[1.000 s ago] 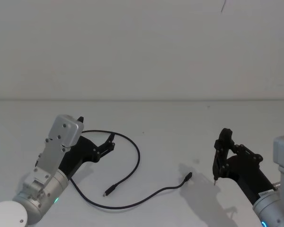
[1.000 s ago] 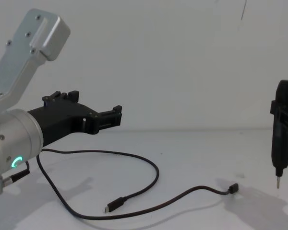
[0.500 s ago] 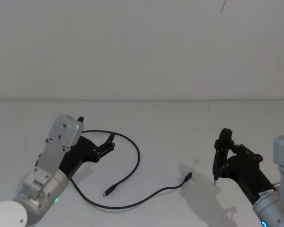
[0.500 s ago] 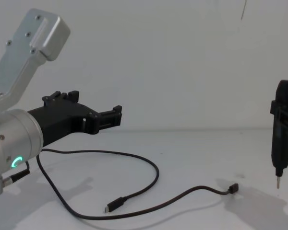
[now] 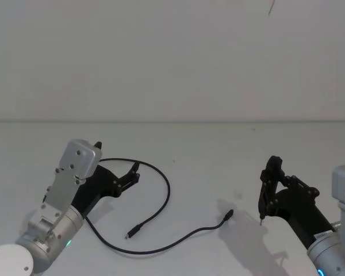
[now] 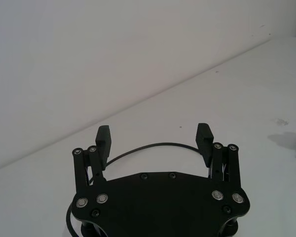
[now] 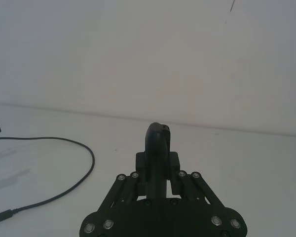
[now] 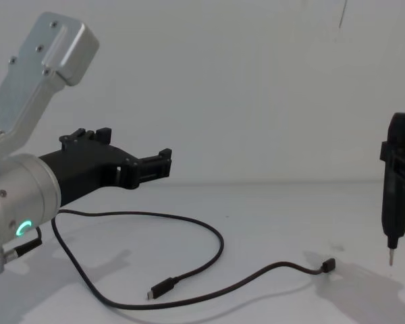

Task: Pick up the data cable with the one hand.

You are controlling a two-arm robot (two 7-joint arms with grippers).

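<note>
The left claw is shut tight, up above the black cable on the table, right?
No. The left gripper is open, fingers spread wide, as the left wrist view shows. It is above the data cable lying on the table.

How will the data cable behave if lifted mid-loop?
Probably floppy: the data cable lies in loose curves, so both plug ends would likely dangle. It looks thin and light; the open left gripper may need to close fully. Right gripper, far right, holds a pen-like tool.
</note>
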